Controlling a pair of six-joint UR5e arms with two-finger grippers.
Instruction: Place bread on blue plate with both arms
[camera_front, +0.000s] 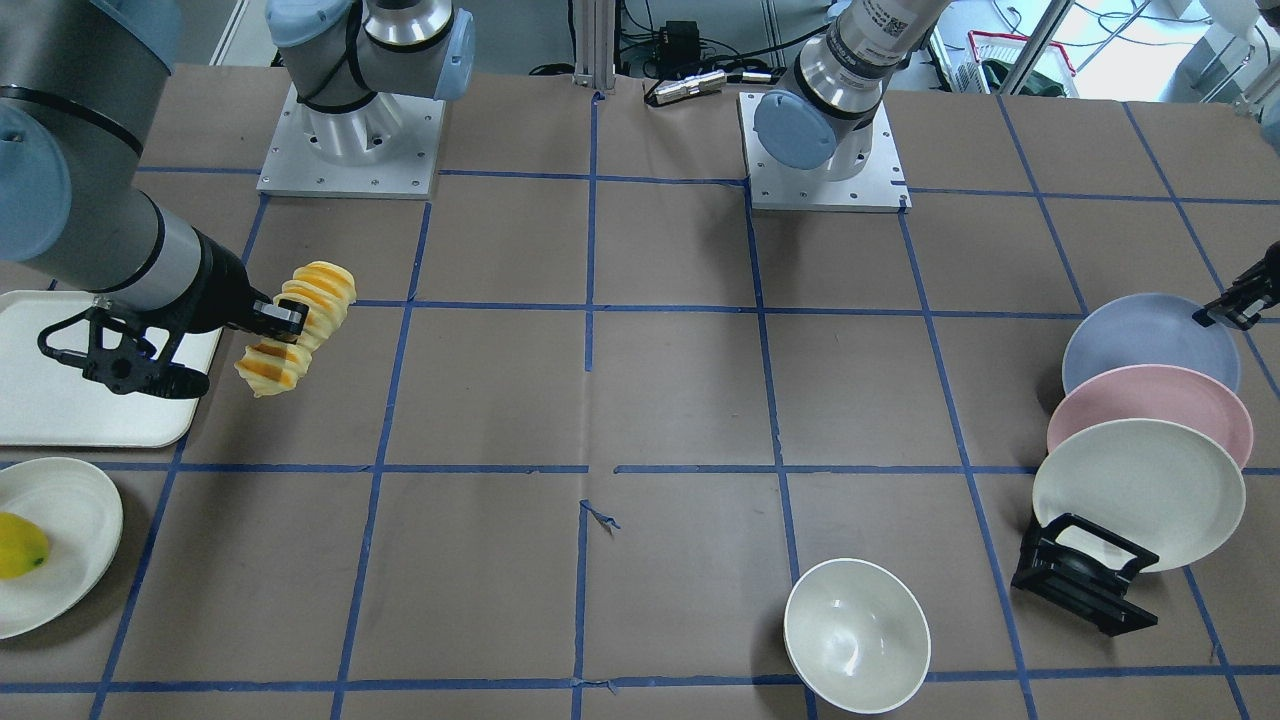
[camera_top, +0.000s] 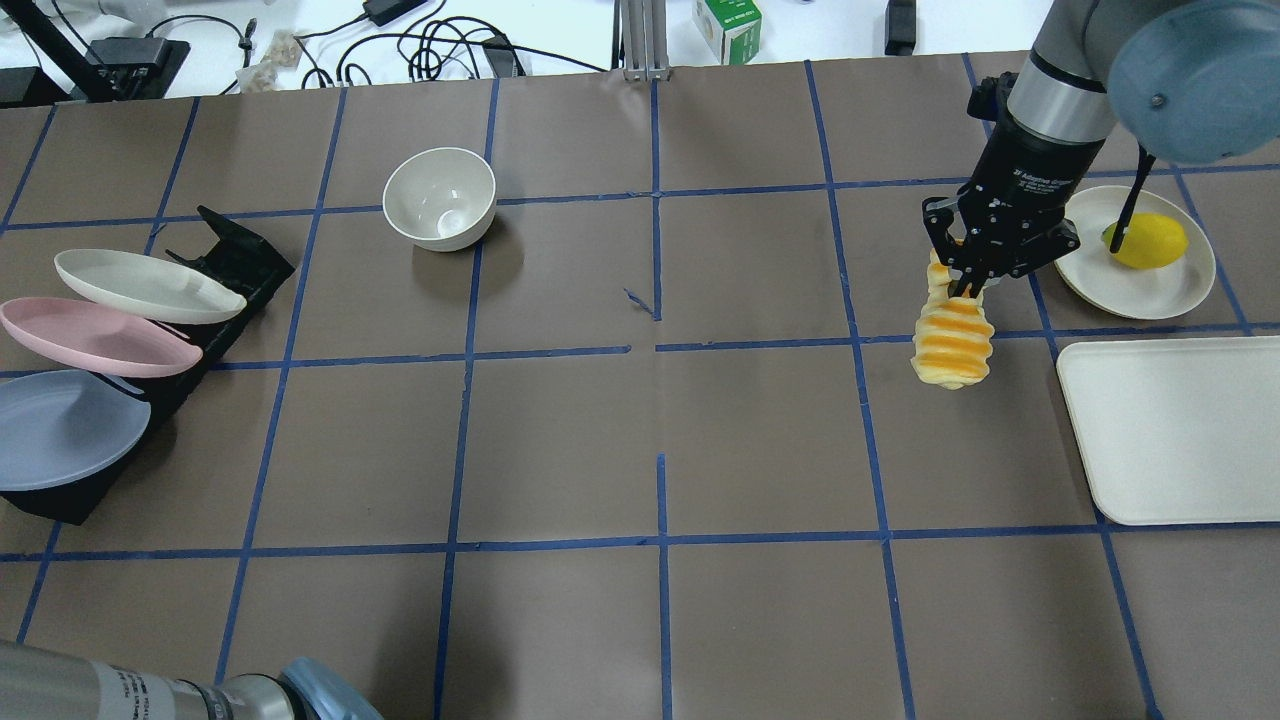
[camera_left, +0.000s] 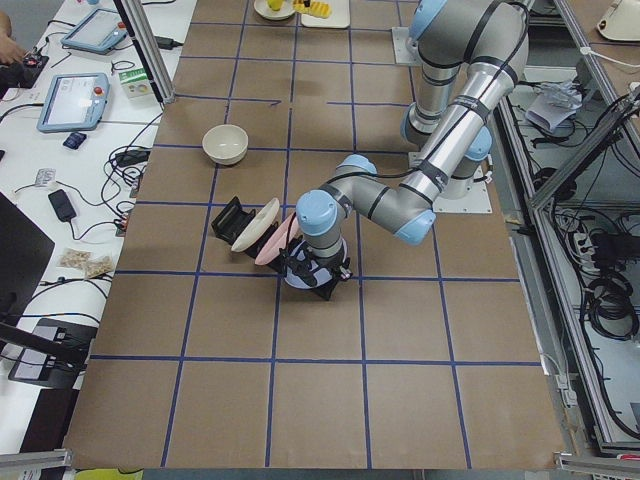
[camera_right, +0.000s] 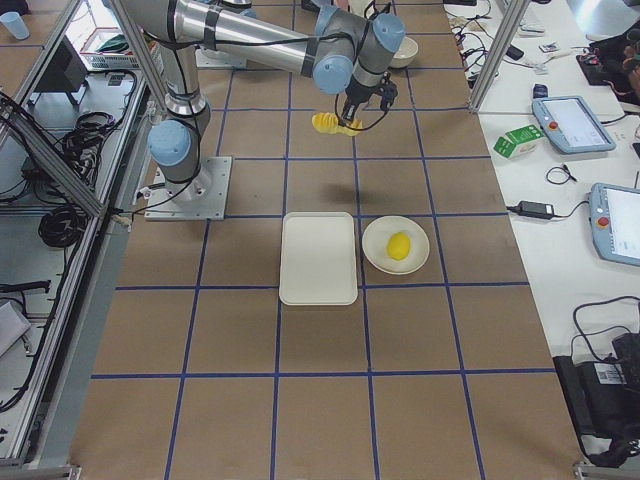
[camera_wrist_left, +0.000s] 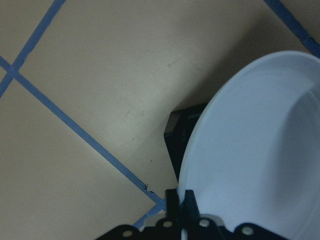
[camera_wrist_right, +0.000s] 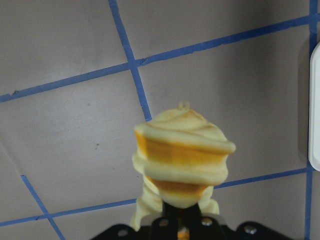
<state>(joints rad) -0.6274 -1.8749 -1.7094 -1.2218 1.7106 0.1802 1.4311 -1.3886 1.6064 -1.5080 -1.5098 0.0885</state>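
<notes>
Aloft, the ridged yellow-orange toy loaf (camera_top: 952, 345) tight in my right claw (camera_top: 965, 290), my left claw (camera_wrist_left: 180, 197) tight on the rim of the round pale-blue plate (camera_front: 1150, 340).

Ridged yellow-orange bread (camera_top: 952, 345) hanging midair, pale blue plate (camera_top: 60, 428) propped tilted

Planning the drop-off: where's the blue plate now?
In the overhead view, the blue plate leans in the black rack at the table's left edge, beside the pink plate.
</notes>
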